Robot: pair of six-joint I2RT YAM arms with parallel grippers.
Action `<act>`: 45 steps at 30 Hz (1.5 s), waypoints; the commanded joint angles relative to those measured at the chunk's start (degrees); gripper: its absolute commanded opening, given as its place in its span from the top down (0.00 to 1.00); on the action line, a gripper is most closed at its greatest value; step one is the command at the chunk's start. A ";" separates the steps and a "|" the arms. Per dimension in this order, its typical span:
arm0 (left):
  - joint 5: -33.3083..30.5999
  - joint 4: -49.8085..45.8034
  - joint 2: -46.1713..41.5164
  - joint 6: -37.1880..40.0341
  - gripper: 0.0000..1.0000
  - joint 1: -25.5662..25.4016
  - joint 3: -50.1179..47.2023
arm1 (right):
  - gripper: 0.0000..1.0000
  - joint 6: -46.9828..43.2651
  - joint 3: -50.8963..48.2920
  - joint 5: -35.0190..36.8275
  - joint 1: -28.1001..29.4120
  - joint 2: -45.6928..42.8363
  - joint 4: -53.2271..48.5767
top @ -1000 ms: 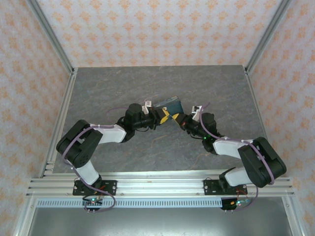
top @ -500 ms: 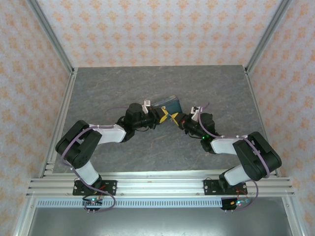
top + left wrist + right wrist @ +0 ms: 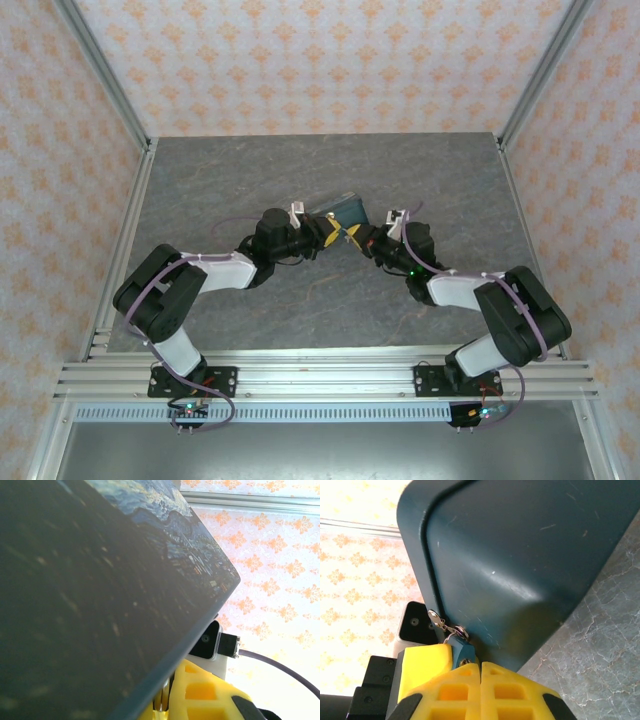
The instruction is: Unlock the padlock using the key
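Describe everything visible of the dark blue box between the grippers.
The dark blue box sits mid-table between the left gripper and right gripper. Smooth, scratched, rounded corners; one face carries a swirling night-sky print. A small blue piece with a silver ring hangs at its edge, pinched by the left gripper. A yellow left finger lies against its edge.

A small silver metal key dangles from a silver split ring, touching the lower corner of a dark teal box. The ring joins a small blue piece, padlock or key head unclear, pinched at the tips of the left gripper.
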 commanded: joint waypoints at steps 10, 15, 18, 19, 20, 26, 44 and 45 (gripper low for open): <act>5.10 3.71 -0.28 -3.65 1.00 -3.56 1.49 | 1.00 -1.95 3.51 -2.45 -1.49 3.21 1.24; 3.17 6.04 -0.30 -6.70 1.00 -3.81 1.37 | 1.00 0.29 3.77 -2.81 -1.65 3.92 2.70; 2.07 6.63 -0.57 -8.09 1.00 -3.86 1.44 | 1.00 1.15 4.16 -2.99 -1.84 4.05 2.88; 1.87 6.53 -0.66 -8.36 1.00 -3.93 1.47 | 1.00 1.46 4.30 -2.99 -1.89 4.12 2.99; 1.68 6.34 -0.78 -8.55 1.00 -3.93 1.51 | 1.00 1.69 4.43 -2.92 -2.09 4.07 2.92; 1.26 6.00 -1.18 -9.25 1.00 -3.94 1.50 | 1.00 3.03 5.44 -3.19 -2.53 4.23 2.93; 0.52 5.84 -0.72 -9.22 1.00 -3.92 0.86 | 1.00 11.14 8.21 -6.76 -2.65 5.72 4.01; 0.44 5.84 -0.77 -9.27 1.00 -3.92 0.89 | 1.00 11.06 8.30 -6.89 -2.63 5.73 3.80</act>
